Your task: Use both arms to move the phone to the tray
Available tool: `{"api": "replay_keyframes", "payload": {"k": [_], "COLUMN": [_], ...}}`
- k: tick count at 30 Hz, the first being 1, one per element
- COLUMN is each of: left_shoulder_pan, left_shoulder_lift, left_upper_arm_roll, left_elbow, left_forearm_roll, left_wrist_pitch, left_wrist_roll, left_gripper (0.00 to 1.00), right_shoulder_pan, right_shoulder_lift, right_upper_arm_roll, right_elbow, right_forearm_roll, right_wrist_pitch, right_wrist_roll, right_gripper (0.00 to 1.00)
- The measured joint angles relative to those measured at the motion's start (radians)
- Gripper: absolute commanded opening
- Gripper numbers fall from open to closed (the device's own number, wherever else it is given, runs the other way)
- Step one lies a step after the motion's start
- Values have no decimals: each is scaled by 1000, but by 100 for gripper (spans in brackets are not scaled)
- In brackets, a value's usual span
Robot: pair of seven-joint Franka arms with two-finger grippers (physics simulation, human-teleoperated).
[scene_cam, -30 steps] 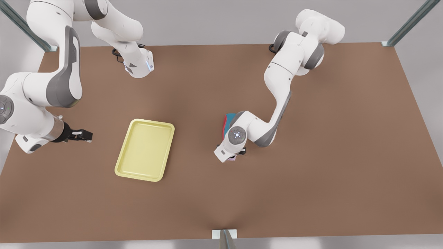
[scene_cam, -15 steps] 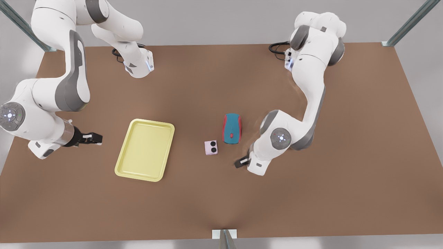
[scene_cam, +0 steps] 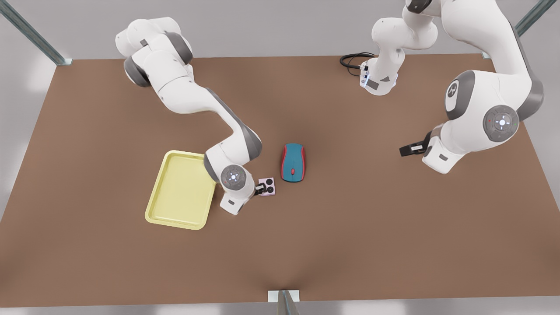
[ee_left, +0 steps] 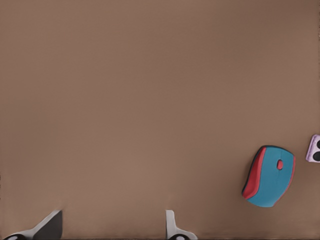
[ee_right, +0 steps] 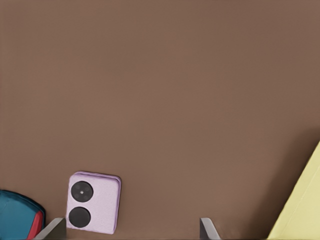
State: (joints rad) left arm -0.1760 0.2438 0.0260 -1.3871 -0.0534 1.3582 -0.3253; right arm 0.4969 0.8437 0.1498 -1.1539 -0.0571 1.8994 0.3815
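phone (ee_right: 93, 202) pale pink, squarish, two black circles; right gripper (scene_cam: 261, 188) beside it, left gripper (scene_cam: 410, 149) parted.

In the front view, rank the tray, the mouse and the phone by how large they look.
Largest to smallest:
1. the tray, by far the largest, though an arm covers part of its edge.
2. the mouse.
3. the phone, smallest; the right gripper hides its edge.

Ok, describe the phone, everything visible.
The phone is small, squarish, pale pink, with rounded corners and two black round camera circles. It lies flat on the brown table, between the teal-and-red mouse and the yellow tray, touching neither. The open right gripper is at its tray-side edge; the left gripper waits far off.
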Motion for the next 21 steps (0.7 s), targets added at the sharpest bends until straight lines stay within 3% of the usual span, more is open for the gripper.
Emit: {"api": "replay_keyframes", "payload": {"k": [10, 21], "left_shoulder_pan": [0, 0], "left_shoulder_lift": [13, 15], "left_upper_arm_roll": [0, 0], "left_elbow": [1, 1], "left_forearm_roll": [-13, -13], "left_wrist_pitch": [-64, -74], "left_wrist_roll": [183, 296], "left_gripper": [100, 100], "right_shoulder_pan": [49, 46], "right_shoulder_lift": [32, 56], "right_upper_arm_roll": [1, 14], "right_elbow": [-186, -217], "right_forearm_roll": [-25, 59], "right_wrist_pitch": [202, 408], "right_wrist_roll": [287, 302], "right_gripper": [100, 100]}}
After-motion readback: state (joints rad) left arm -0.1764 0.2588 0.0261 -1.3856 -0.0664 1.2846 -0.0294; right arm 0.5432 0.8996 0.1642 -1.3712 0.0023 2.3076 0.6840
